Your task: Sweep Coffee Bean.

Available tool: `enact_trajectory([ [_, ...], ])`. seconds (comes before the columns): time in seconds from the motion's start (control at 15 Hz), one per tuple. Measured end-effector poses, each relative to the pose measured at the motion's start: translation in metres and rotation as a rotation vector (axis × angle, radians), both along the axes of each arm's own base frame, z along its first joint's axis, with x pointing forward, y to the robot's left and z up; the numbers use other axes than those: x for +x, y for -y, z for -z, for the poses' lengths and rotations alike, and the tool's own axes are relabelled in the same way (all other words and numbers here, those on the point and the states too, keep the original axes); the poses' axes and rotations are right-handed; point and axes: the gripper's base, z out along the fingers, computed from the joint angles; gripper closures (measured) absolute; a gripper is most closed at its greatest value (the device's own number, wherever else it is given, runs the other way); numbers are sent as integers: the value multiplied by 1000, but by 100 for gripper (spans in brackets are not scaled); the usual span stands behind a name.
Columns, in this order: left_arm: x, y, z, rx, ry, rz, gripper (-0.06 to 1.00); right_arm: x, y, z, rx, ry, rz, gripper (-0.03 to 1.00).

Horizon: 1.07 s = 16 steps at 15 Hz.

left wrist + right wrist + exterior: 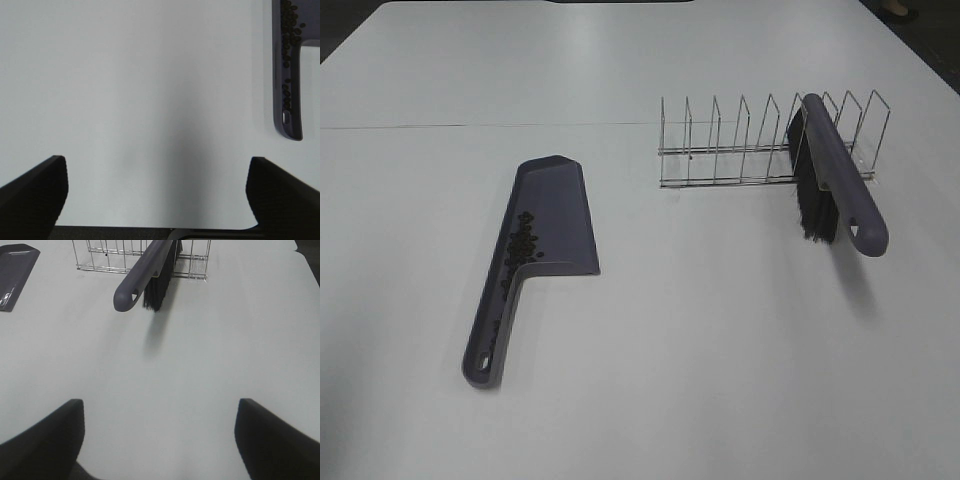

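On the white table (pixel 720 350), the coffee beans (pixel 520 245) lie heaped in the purple dustpan (pixel 555 215) and along its handle, while the brush (pixel 835 180) leans in the wire rack (pixel 720 150), and both the left gripper (pixel 155 195) and right gripper (pixel 160 440) hang wide apart, holding nothing.

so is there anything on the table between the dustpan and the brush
Nothing. In the exterior high view, the stretch of white table between the dustpan and the brush is bare; the brush leans in the wire rack.

Lab-type setup: bare white table (pixel 720 350)
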Motion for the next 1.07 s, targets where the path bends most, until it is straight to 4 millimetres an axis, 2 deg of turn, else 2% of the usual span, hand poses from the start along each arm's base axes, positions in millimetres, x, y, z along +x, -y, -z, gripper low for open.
enact_trajectory([
  [0.2, -37, 3, 17, -10, 60, 3, 6, 0, 0, 0, 2, 0, 1, 24],
  [0.33, -54, 4, 23, -14, 89, 6, 6, 0, 1, 0, -3, 0, 5, 24],
  [0.6, -83, 7, 18, -21, 264, 11, 6, 0, 1, 0, -4, 0, 6, 24],
  [0.87, -102, 8, 15, -18, 376, 15, 6, 0, 1, 0, -4, 0, 6, 24],
  [1.07, -106, 9, 17, -22, 342, 21, 7, 0, 1, 0, -5, 0, 6, 24],
])
